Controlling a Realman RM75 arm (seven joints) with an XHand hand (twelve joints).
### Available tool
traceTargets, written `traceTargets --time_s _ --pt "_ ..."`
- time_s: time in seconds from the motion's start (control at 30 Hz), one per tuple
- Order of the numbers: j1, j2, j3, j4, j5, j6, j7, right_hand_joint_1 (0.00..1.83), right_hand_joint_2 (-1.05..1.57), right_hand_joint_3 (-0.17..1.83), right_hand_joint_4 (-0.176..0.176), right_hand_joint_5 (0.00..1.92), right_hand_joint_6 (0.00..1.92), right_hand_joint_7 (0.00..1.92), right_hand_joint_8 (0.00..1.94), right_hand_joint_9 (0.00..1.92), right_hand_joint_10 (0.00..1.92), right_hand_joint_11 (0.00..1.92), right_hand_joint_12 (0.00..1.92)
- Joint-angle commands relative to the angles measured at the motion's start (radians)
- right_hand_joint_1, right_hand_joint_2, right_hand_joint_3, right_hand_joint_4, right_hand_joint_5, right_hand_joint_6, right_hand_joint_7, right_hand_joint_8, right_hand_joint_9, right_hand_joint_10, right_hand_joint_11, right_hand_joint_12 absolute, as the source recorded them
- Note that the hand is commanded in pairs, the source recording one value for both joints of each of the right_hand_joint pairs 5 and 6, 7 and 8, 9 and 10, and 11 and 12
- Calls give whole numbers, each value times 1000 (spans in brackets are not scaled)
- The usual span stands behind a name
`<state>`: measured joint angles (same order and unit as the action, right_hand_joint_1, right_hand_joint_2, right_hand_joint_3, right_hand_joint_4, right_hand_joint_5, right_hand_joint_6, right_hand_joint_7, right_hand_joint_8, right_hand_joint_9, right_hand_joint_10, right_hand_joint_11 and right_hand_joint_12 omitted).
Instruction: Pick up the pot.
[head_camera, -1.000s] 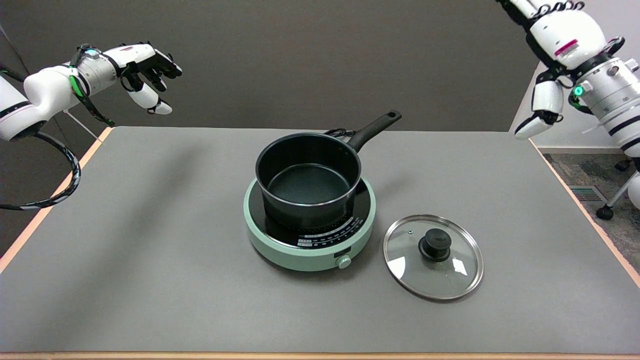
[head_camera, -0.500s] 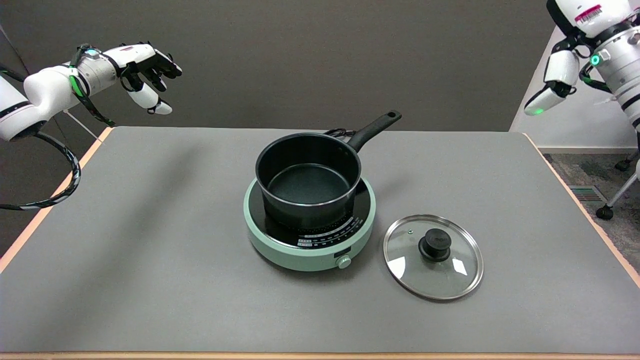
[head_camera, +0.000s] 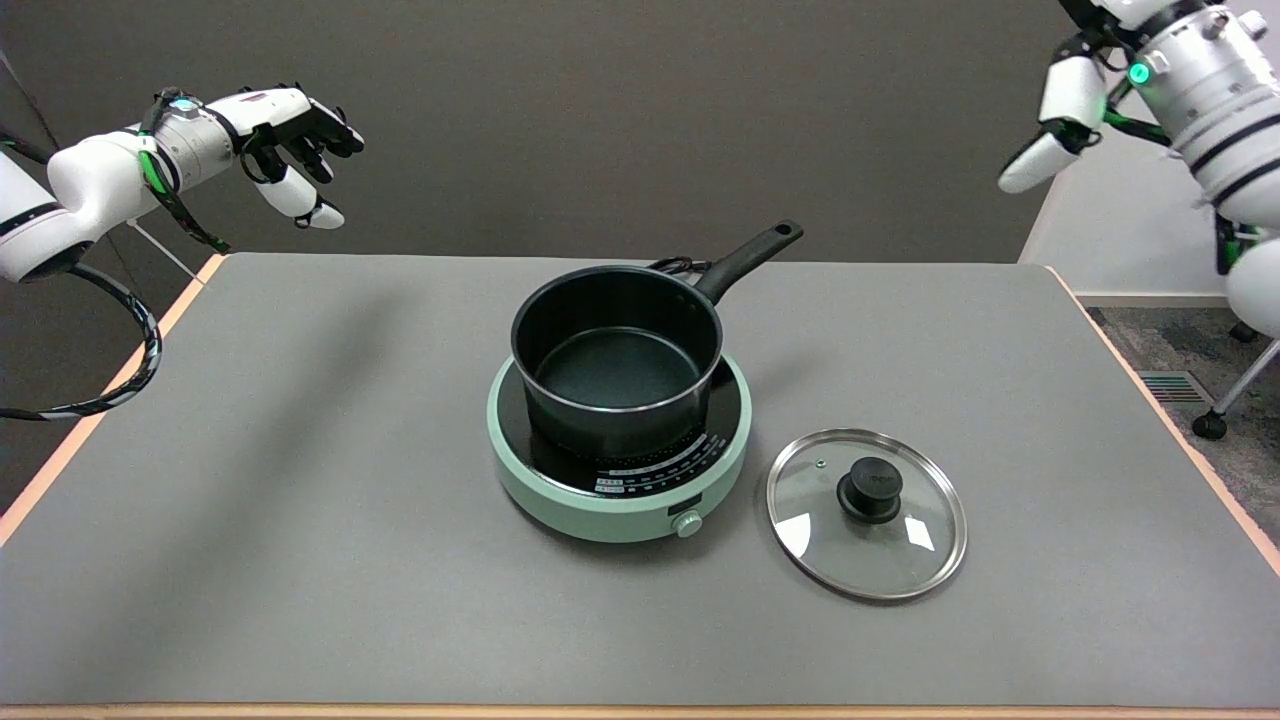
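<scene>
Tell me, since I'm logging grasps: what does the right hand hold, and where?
Nothing: right hand is in the air, clear of the black long-handled pot.

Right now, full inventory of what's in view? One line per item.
pot: 1, black, empty, on the cooker at table centre, long handle pointing to the far right
cooker: 1, mint green with black top, table centre, knob at its near side
lid: 1, glass with steel rim and black knob, flat on the table right of the cooker
cable: 1, black, just behind the pot
table: 1, grey top with wood edge
left hand: 1, black and white, in the air at upper left, holding nothing
right hand: 1, white, partly in view at upper right, high above the table
</scene>
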<state>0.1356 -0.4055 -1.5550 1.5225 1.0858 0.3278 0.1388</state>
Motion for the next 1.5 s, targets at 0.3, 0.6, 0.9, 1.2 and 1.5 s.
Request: traceTargets --time_s 0.3,0.6,0.9,1.2,1.5 --pt "628 -61 -617 -25 300 -100 -57 1286 -1047 932 90 8 8 8 8 8 8 8 8" --pt "842 -153 -805 -92 281 -167 -90 1291 -1047 985 93 10 10 10 10 10 10 10 10" --pt "838 -156 -893 -92 180 -204 -90 1310 -1047 975 55 17 17 17 17 17 17 17 17" --pt "822 -172 -960 -84 146 -212 -79 1310 -1047 996 61 22 22 22 22 22 22 22 22" --pt "836 -197 -1036 -108 150 -229 -79 1309 -1047 1001 63 27 27 27 27 27 27 27 27"
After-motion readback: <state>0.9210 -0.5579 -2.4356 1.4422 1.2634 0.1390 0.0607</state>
